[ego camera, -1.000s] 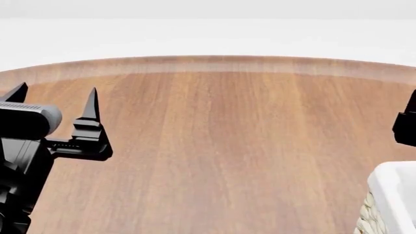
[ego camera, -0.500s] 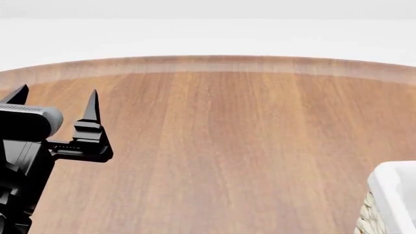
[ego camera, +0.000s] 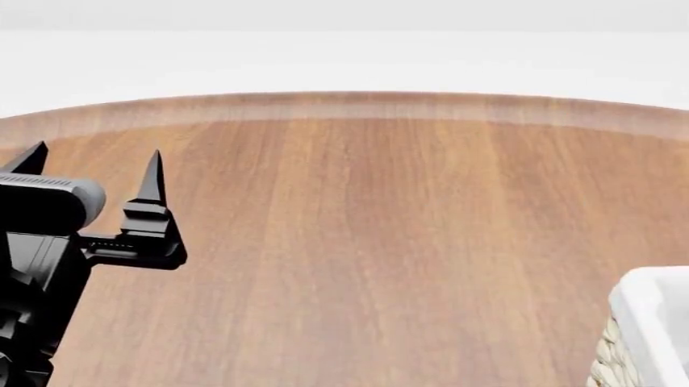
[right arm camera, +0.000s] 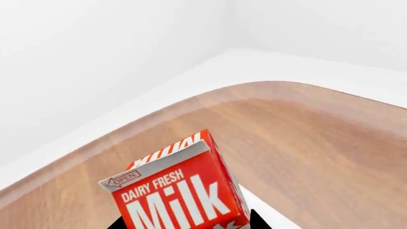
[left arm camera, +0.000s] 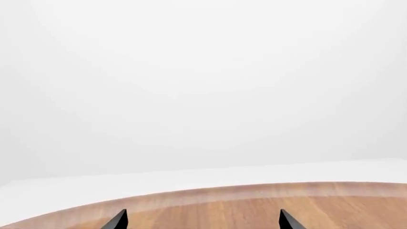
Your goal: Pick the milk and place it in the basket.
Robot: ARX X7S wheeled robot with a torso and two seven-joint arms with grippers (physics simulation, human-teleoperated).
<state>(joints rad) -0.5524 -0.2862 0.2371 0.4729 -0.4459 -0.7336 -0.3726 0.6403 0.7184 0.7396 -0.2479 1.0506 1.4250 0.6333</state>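
Two black fingertips of the left gripper (ego camera: 92,173) stand spread wide apart with nothing between them, pointing toward the far curved edge of the wooden table (ego camera: 366,242). Ahead of those tips and off to their right: bare wood all the way to the rim, white floor beyond. In the left wrist view the same two tips (left arm camera: 117,220) frame only tabletop edge and blank white background.

Basket (ego camera: 651,330): one white-lined corner with wicker below shows at the near right of the head view, well apart from the left fingers.

Right gripper (right arm camera: 184,222): not in the head view. In its own wrist view the milk (right arm camera: 181,191) sits tilted between dark finger parts at the carton's lower sides; grip looks closed on it, carton raised above the table. Readable: "OPEN" in an arrow, "DAIRY FRESH", large "Milk", white on red.
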